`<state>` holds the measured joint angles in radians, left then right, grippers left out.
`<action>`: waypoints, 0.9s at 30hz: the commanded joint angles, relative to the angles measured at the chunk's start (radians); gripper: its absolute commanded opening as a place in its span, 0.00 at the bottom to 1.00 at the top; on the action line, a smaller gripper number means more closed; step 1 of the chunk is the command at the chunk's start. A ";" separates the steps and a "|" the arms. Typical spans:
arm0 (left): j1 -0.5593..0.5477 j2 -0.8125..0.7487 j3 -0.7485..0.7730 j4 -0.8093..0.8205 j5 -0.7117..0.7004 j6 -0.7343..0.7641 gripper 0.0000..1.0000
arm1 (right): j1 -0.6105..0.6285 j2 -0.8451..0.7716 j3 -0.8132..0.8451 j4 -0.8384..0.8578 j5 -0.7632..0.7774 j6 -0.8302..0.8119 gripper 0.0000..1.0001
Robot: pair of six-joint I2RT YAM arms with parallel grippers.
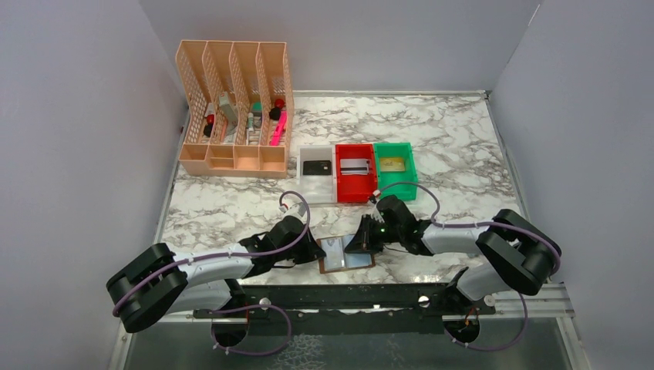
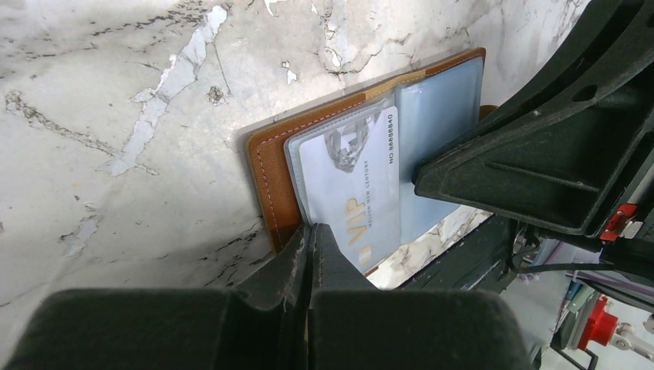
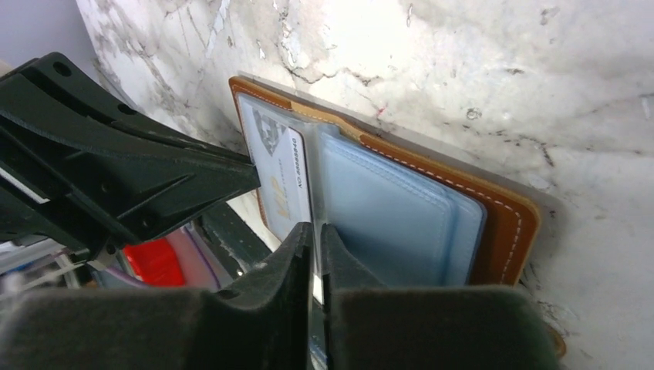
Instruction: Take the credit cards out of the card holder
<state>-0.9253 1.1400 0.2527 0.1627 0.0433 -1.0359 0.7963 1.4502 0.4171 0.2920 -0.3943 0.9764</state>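
At the far left, a peach lattice organiser (image 1: 231, 108) holds pens too small for you to make out. Your left arm lies low along the near edge of the marble-patterned table (image 1: 463, 154). The left gripper (image 2: 311, 231) has its jaws pressed together at the left edge of the card holder (image 2: 266, 169), and the dark fingers hide that corner. The holder lies open and flat between the two arms: tan stitched leather with pale blue-grey pockets. A silvery-white card (image 2: 355, 177) printed VIP sits inside a clear sleeve. Behind it, a white bin (image 1: 316, 152) holds a black card (image 1: 317, 166), a red bin (image 1: 353, 146) a silvery card (image 1: 355, 165), and a green bin (image 1: 393, 145) a gold card (image 1: 392, 163). Your right arm reaches in from the right. The jaws of the right gripper (image 3: 316, 229) are nearly together around a thin pale sliver. You cannot tell whether that sliver is card or sleeve.
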 commanded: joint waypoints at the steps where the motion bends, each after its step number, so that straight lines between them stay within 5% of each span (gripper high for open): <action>1: -0.008 0.031 -0.027 -0.090 -0.044 0.025 0.00 | -0.006 0.025 -0.004 0.044 -0.076 -0.006 0.20; 5: -0.008 0.032 -0.028 -0.086 -0.044 0.020 0.00 | 0.000 0.063 -0.020 0.115 -0.116 0.001 0.32; 11: -0.009 0.039 -0.035 -0.065 -0.039 0.008 0.00 | 0.035 0.111 0.022 0.104 -0.129 -0.017 0.34; 21: -0.010 0.034 -0.048 -0.047 -0.035 -0.008 0.00 | 0.043 0.129 -0.018 0.249 -0.127 0.084 0.10; 27: -0.012 0.013 -0.054 -0.047 -0.039 -0.011 0.00 | 0.042 0.090 -0.011 0.291 -0.113 0.135 0.08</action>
<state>-0.9253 1.1408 0.2390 0.1944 0.0319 -1.0534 0.8204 1.5688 0.3847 0.4675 -0.5144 1.0595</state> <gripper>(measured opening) 0.008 0.067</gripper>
